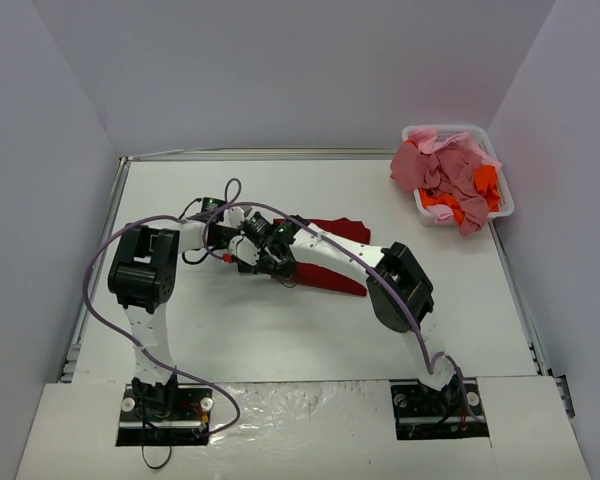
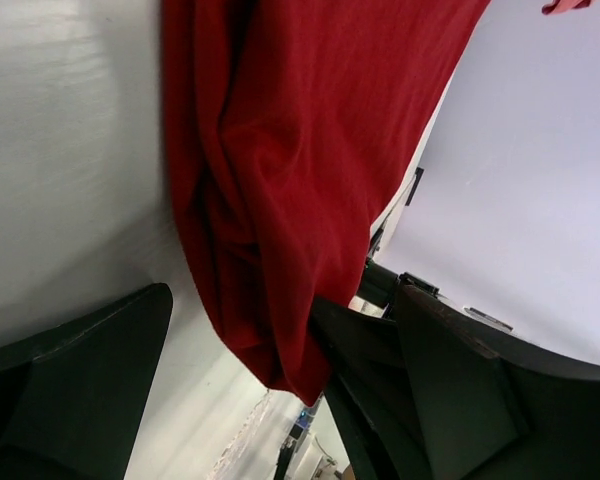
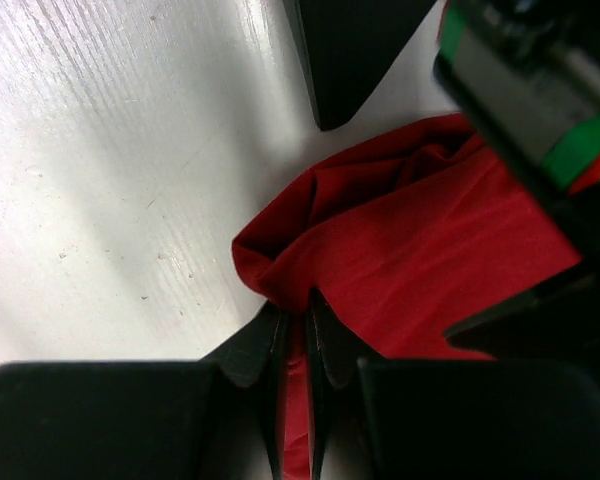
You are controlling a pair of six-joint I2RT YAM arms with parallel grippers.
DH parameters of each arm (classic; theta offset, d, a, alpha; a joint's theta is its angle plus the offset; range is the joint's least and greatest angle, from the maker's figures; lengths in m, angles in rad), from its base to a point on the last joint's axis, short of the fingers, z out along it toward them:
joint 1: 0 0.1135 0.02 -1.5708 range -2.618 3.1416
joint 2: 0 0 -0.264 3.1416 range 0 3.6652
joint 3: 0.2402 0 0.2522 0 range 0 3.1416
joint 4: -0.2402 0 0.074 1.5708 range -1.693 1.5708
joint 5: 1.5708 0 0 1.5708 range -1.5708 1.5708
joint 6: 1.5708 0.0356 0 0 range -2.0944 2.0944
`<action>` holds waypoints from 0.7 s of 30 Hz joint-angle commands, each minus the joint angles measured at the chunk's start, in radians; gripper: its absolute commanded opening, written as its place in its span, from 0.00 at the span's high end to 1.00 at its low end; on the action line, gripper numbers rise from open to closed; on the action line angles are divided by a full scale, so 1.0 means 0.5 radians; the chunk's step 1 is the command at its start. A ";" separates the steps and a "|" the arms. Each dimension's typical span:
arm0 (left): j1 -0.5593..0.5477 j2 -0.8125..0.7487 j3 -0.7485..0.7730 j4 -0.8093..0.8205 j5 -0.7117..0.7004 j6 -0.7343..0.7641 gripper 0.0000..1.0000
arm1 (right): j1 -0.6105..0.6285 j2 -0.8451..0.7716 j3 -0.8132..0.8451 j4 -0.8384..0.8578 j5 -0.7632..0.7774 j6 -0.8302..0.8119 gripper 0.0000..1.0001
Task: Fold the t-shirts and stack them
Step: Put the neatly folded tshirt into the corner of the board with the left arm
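While two arms are brought together near the centre of the top view, one dark red t-shirt (image 1: 342,229) is seen on the white table (image 1: 280,340), just right of centre and partly covered by the arms. One white plastic basket (image 1: 450,128) is placed at the upper right of that view, and a heap of further t-shirts (image 1: 450,175) in pink, salmon and bright orange is piled in it and spilled over its rim. How many are in the heap cannot be counted.

The dark red t-shirt is shown crumpled, with soft lengthwise folds. In the top view a flat part is spread out above a narrow strip drawn toward the lower right.

Two grippers are counted. In the lower middle of the right wrist view, the right gripper (image 3: 298,330) is pressed together on a bunched edge of the red cloth. In the left wrist view the left gripper (image 2: 270,300) is spread wide, with the gathered cloth hung between its fingers and laid against the right-hand one.
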 commanded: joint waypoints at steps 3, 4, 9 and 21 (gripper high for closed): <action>-0.069 0.033 0.025 -0.015 -0.085 -0.002 0.06 | -0.024 -0.040 0.076 -0.103 -0.017 -0.002 1.00; -0.075 0.036 0.025 -0.012 -0.091 -0.002 0.06 | -0.024 -0.037 0.076 -0.106 -0.020 -0.002 1.00; -0.091 0.110 0.077 -0.021 -0.091 0.010 0.06 | -0.028 -0.049 0.079 -0.119 -0.024 -0.005 1.00; -0.140 0.223 0.154 0.016 -0.024 0.019 0.00 | -0.028 -0.043 0.073 -0.122 -0.024 -0.005 1.00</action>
